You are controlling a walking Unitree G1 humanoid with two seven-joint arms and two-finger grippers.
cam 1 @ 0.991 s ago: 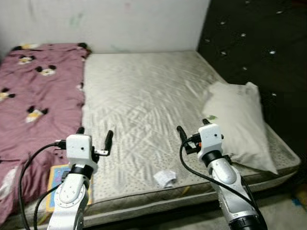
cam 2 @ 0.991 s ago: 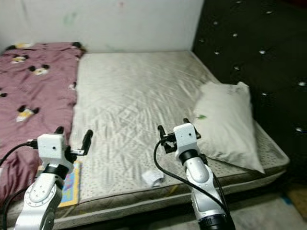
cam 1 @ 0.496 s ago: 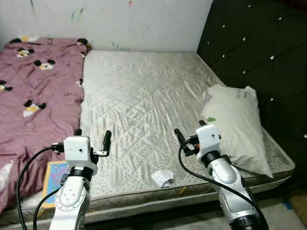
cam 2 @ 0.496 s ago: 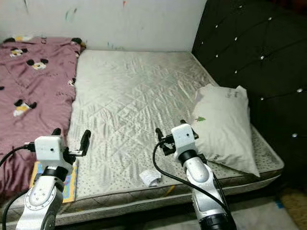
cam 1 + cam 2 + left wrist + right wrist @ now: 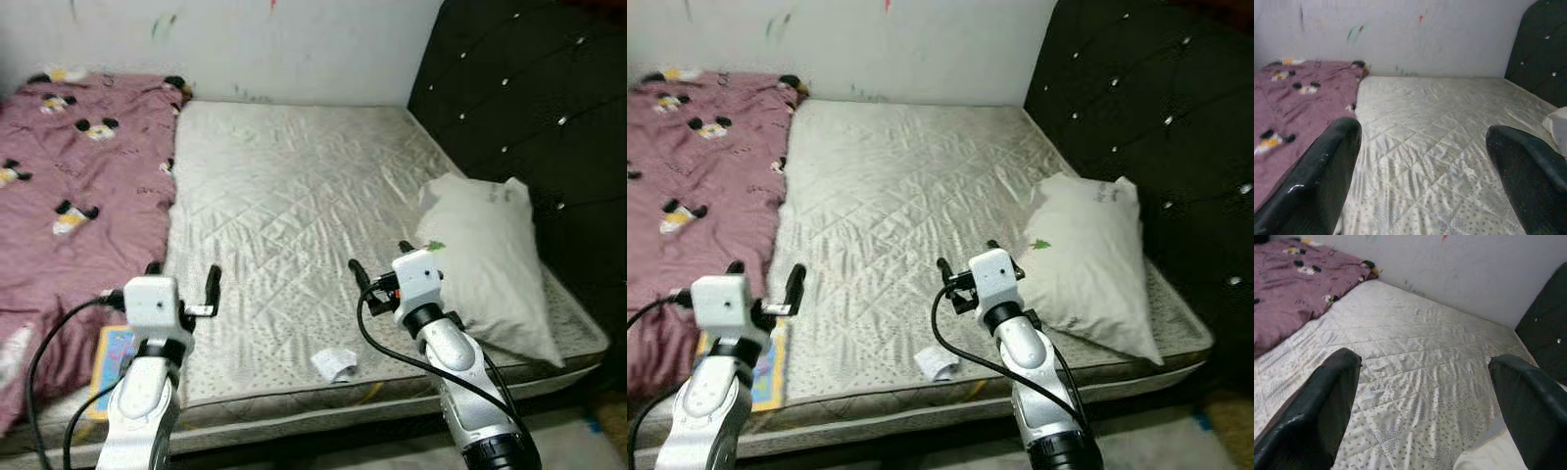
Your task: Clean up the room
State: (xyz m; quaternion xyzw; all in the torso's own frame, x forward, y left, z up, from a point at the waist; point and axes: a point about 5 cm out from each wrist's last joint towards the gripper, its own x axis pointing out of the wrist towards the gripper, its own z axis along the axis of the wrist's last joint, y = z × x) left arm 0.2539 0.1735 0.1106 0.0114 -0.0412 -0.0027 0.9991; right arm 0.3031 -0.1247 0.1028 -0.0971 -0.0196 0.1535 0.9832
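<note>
A crumpled white paper (image 5: 336,364) lies on the bare quilted mattress (image 5: 294,186) near its front edge. A colourful book (image 5: 111,352) lies flat at the front left corner, beside the pink blanket's edge. My left gripper (image 5: 183,274) is held open above the mattress just beyond the book, nothing between its fingers. My right gripper (image 5: 380,260) is also open and holds nothing, hovering beside the white pillow (image 5: 490,259) and beyond the paper. In both wrist views the black fingers (image 5: 1317,186) (image 5: 1322,401) stand wide apart over the mattress.
A pink blanket (image 5: 69,186) with cartoon mouse prints covers the left side of the bed. A black tufted headboard (image 5: 529,88) rises on the right, a white wall (image 5: 294,39) behind. A strip of floor (image 5: 578,441) shows at the bottom right.
The whole picture has shifted only slightly as the camera moved, with about as much of the wall in sight. Both grippers stay raised and open; nothing on the bed has moved.
</note>
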